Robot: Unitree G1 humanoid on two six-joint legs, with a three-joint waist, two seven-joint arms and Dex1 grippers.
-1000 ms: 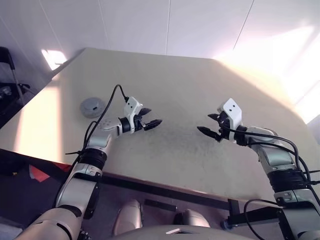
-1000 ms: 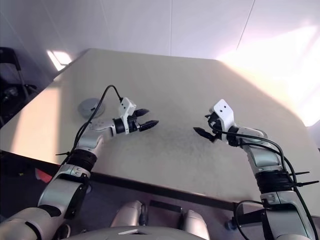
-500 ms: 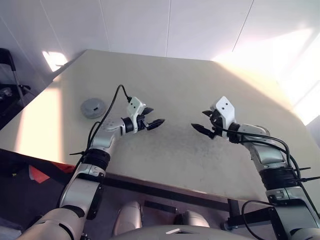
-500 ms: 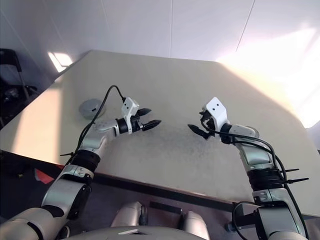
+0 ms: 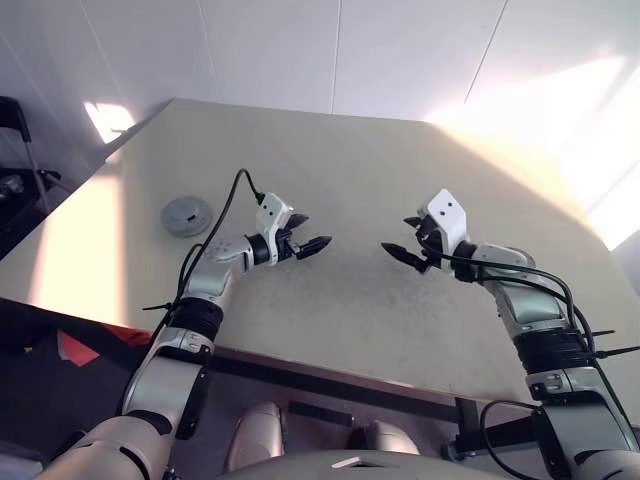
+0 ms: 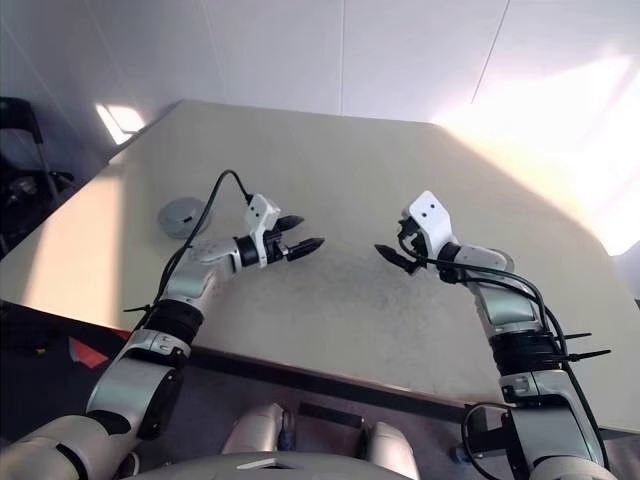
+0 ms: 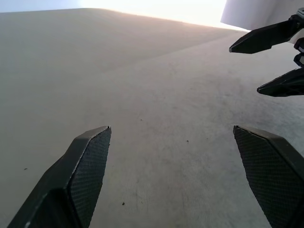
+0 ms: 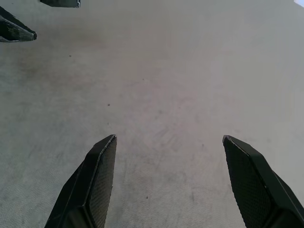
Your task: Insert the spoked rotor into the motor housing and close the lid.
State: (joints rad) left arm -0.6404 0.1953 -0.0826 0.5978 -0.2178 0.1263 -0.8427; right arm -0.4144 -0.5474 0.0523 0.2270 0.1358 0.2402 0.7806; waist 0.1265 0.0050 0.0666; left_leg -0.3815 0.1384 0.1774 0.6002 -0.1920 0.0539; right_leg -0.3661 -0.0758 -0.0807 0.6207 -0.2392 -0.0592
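A flat grey round disc with a dark centre, which looks like the lid (image 5: 186, 215), lies on the beige table (image 5: 340, 160) at the left. My left gripper (image 5: 312, 232) hovers above the table to the right of it, well apart from it, open and empty. Facing it from the right is my right gripper (image 5: 397, 235), also open and empty, with a short gap between the two sets of fingertips. The left wrist view shows my left gripper (image 7: 171, 128) over bare tabletop. My right gripper (image 8: 169, 137) is likewise over bare tabletop. The spoked rotor and the motor housing are out of view.
The table's front edge (image 5: 330, 365) runs below both arms, and its left edge (image 5: 60, 200) slants past the disc. White wall panels (image 5: 340, 50) rise behind the table. Dark equipment (image 5: 15, 185) stands beyond the left edge.
My right gripper has moved a little to the left, closer to the left gripper. The left gripper and the grey disc have stayed where they were.
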